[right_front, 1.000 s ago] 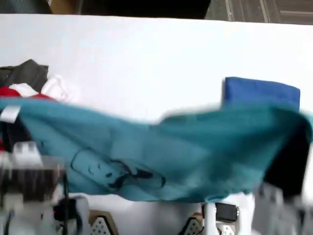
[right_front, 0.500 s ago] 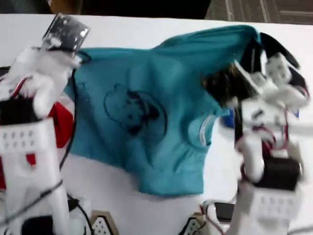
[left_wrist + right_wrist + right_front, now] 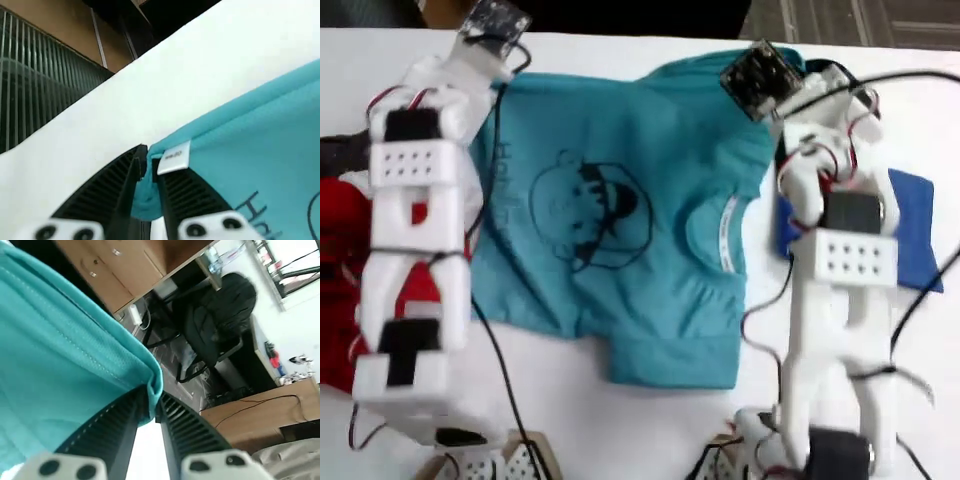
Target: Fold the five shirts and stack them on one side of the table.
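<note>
High view: teal cotton T-shirt with face print point(image 3: 620, 230) spread over the middle of the white desk point(image 3: 650, 420), reaching the far edge. Folded blue shirt point(image 3: 910, 225) at right edge, red garment point(image 3: 340, 250) at left edge.
Left wrist: left fingers point(image 3: 112, 192) pinched tight on the teal shirt's tagged corner.
Right wrist: right fingers point(image 3: 107, 427) clamped on its edge.

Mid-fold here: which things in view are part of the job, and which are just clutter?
Job: teal shirt, pinched by left gripper and right gripper; red shirt; folded blue shirt.
Lying about: black office chair, wooden drawers in the room behind.
</note>
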Robot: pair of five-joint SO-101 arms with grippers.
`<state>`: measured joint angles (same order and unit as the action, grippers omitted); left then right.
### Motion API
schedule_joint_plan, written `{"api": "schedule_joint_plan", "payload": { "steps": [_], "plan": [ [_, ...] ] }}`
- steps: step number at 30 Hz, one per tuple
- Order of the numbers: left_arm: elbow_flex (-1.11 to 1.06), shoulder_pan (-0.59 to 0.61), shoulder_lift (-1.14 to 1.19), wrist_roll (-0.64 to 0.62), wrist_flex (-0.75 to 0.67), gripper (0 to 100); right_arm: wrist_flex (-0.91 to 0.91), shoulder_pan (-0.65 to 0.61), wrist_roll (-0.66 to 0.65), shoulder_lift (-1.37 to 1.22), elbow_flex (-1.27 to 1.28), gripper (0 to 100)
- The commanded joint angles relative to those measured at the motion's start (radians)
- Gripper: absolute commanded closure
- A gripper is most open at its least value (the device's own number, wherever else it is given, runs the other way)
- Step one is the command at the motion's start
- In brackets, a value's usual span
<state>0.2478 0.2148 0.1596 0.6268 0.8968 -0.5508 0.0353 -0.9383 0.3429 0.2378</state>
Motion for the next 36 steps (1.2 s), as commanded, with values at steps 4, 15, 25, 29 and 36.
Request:
{"api": "schedule_joint_plan", "payload": {
  "steps": [4, 15, 25, 29, 36],
  "plan": [
    [0.412, -0.051, 0.239, 0.002, 0.061, 98, 0.019, 0.031, 0.003, -0.222, -0.272, 97.8],
    [0.797, -0.052, 0.675, 0.003, 0.216, 98, 0.018, 0.024, 0.005, -0.532, -0.354, 97.8],
    [0.990, -0.066, 0.882, 0.002, 0.287, 98, -0.013, 0.024, 0.020, -0.705, -0.354, 97.8],
    [1.058, -0.086, 0.881, 0.005, 0.502, 98, -0.143, 0.022, 0.117, -0.667, -0.358, 97.8],
    [1.305, -0.091, 0.879, 0.057, 0.896, 98, -0.414, 0.022, 0.175, -0.423, -0.356, 97.8]
  ]
}}
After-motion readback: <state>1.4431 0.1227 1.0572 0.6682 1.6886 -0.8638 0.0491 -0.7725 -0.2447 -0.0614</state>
